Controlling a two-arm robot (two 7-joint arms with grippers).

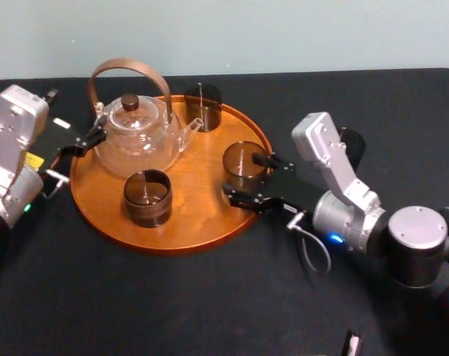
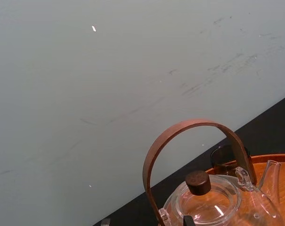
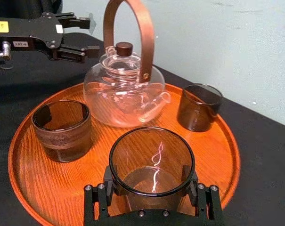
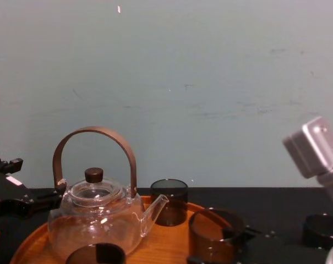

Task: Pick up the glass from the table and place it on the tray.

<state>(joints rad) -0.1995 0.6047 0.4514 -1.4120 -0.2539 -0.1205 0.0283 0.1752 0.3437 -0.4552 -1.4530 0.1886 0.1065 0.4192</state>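
Glass [image 3: 151,162] upright over tray [image 1: 191,222], clasped by right gripper [image 1: 244,176] jaws.

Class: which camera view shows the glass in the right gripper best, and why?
Right wrist view: the glass sits nearest, rim whole, the right gripper closed on its sides. Head view shows it small, from above, over the tray's right; chest view, side-on, base at the frame edge. Left gripper idles beside the teapot.
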